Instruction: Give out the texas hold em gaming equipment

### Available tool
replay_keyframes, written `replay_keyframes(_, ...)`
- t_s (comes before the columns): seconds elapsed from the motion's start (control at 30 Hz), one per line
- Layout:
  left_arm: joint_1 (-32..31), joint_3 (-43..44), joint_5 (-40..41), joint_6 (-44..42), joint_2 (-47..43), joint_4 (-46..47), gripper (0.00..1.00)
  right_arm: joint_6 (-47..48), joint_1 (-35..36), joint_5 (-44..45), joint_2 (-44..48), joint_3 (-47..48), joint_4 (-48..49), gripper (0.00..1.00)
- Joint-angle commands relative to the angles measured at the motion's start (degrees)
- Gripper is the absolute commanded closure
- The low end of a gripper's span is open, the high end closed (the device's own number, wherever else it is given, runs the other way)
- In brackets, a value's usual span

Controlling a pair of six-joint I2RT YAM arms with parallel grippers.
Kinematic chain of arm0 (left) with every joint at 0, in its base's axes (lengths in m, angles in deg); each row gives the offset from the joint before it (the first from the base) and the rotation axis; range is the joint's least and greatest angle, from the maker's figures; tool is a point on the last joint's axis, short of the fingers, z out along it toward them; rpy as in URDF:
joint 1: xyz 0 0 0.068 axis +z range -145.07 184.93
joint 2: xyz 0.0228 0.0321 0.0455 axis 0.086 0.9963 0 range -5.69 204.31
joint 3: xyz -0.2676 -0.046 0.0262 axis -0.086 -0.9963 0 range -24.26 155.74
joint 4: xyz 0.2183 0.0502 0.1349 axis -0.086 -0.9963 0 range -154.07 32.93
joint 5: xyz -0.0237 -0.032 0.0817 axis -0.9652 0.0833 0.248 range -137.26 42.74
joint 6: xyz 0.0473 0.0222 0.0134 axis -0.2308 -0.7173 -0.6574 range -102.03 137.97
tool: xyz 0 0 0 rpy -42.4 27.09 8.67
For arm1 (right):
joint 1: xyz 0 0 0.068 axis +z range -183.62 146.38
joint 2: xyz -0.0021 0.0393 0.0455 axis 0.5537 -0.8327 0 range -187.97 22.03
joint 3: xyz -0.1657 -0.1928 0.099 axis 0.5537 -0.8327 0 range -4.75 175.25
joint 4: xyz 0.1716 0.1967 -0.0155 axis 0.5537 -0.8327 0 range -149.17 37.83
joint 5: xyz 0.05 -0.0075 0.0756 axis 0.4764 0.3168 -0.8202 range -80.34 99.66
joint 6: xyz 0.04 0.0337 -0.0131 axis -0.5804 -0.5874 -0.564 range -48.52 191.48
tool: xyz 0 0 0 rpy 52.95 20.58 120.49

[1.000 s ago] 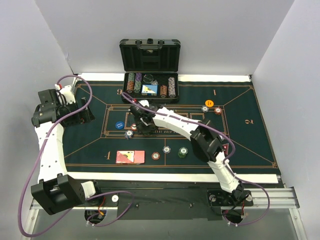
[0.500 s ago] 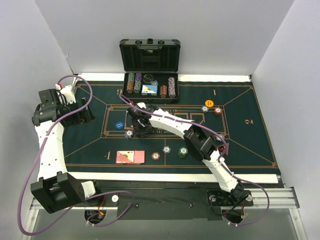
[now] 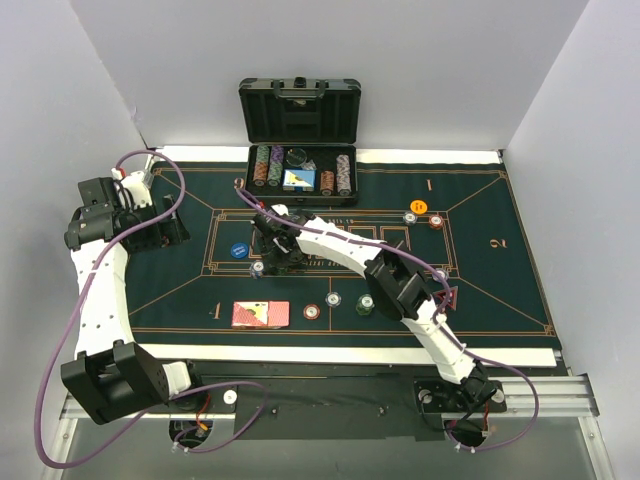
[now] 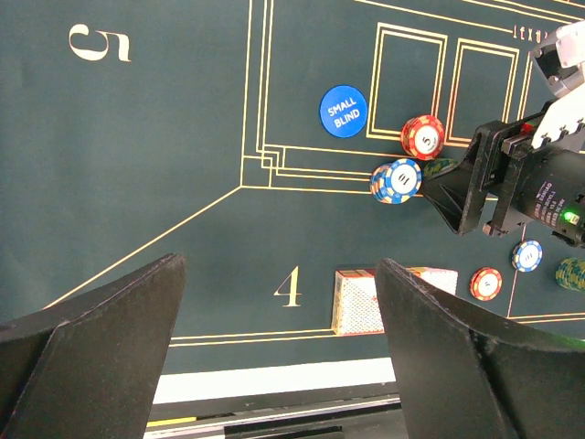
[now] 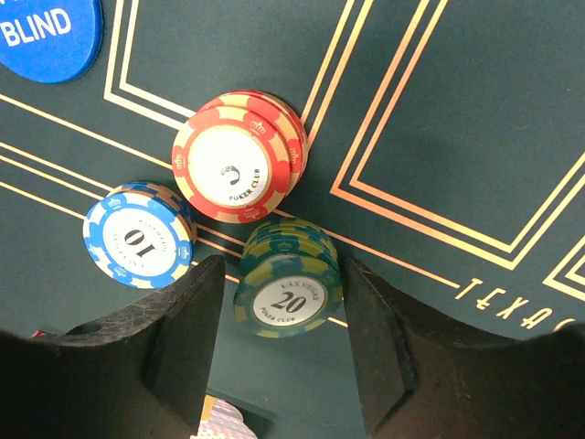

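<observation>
Right pincer (image 5: pixel 279 270) stands half-open astride the green chips (image 5: pixel 288 293), seemingly just clear of them, beside the red chips (image 5: pixel 239 165) near the blue disc (image 4: pixel 343 110). Left pincer (image 4: pixel 279 265) is wide and empty. Cards (image 3: pixel 260 314) are out, so the task looks well along.

Robotics lab test cell, by the look of it. Plain white panels box the scene in: back wall (image 3: pixel 400 60) at 12 o'clock, left panel (image 3: pixel 45 120) at 9, right panel (image 3: pixel 595 150) at 3. At 6 o'clock an aluminium rail (image 3: pixel 560 385) carries 2 white robot arms, left arm (image 3: pixel 100 290) & right arm (image 3: pixel 345 250), w/ purple cables (image 3: pixel 52 370) looping loose around them. The tabletop (image 3: pixel 350 353) is laid out as a staged prop set: green poker felt (image 3: pixel 500 290) w/ gold lines & printed nos., poker chips (image 3: pixel 333 299) on it, black case (image 3: pixel 300 110) standing open at 12 o'clock.
</observation>
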Motion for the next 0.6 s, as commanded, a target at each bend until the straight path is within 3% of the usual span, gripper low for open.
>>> replay_keyframes(0.0,0.48,1.01,-0.63,-0.44,0.08,2.5,0.04,0.77,-0.96,0.04,1.34,-0.3,-1.2,0.48)
replay_keyframes(0.1,0.48,0.92,-0.63,-0.35,-0.18,2.32,0.04,0.94,-1.31,0.39,3.63,-1.35,-1.2,0.41)
replay_keyframes(0.4,0.48,1.01,-0.8,-0.26,-1.23,1.8,0.04,2.7,-1.84,3.37,16.62,-6.97,-2.61,0.38)
replay_keyframes(0.57,0.48,1.19,-0.98,-0.35,-1.85,1.44,0.04,2.96,-2.98,6.71,27.08,-16.35,-4.1,0.35)
